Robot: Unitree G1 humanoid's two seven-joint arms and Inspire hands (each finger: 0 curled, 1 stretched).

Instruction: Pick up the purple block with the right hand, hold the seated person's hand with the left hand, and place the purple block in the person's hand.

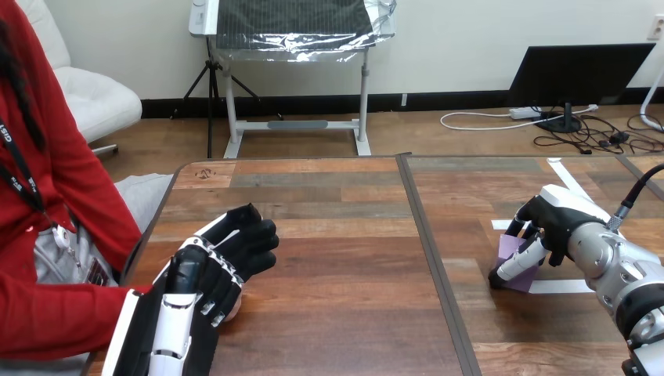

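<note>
The purple block (514, 251) rests on the table at the right, beside strips of white tape. My right hand (557, 218) is over it, with fingers curled on its far side and the thumb along its near side. At the lower left, my left hand (211, 266) is held up well above the table, in front of the person's hand (236, 308). Only a sliver of the person's hand shows past my palm, and a red sleeve leads to it from the left edge.
The person sits at the table's left side. White tape strips (561, 287) mark the table around the block. A dark seam (429, 258) runs front to back between the two table halves. Bare wood lies between my two hands.
</note>
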